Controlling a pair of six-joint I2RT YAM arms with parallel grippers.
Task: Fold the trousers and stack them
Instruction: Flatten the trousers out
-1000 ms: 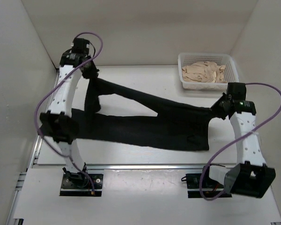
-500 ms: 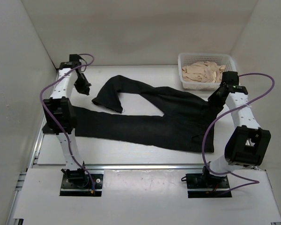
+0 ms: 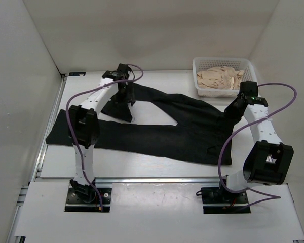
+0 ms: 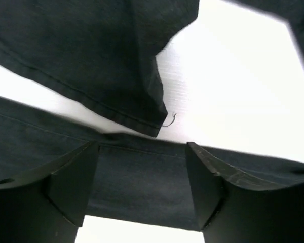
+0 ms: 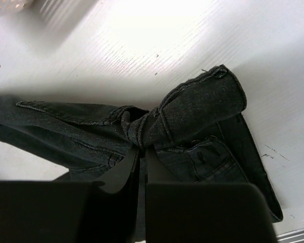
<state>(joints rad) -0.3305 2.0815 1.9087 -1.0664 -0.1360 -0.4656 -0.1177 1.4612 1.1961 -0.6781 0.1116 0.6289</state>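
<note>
Trousers [image 3: 157, 136] lie spread over most of your white table [image 3: 167, 81], waist to the right and legs running left. You can see the near leg stretched flat all the way to the table's left edge. The far leg angles toward the back, then doubles over on itself, so its cuff lies on the table just behind the near leg. At the far right corner sits a white basket [image 3: 223, 92] holding a heap of beige cloth [image 3: 222, 77], close to the waist but apart from the black fabric.

Your right gripper [image 3: 230, 114] is down at the waist end. Its wrist view shows the fingers pressed together on a bunched pinch of the waistband, and the fabric gathers into folds where they meet. Your left gripper [image 3: 125, 98] hangs over the doubled-back cuff with its jaws standing well apart and nothing between them. In its wrist view, a loose thread [image 4: 169, 120] curls from the hem corner
</note>
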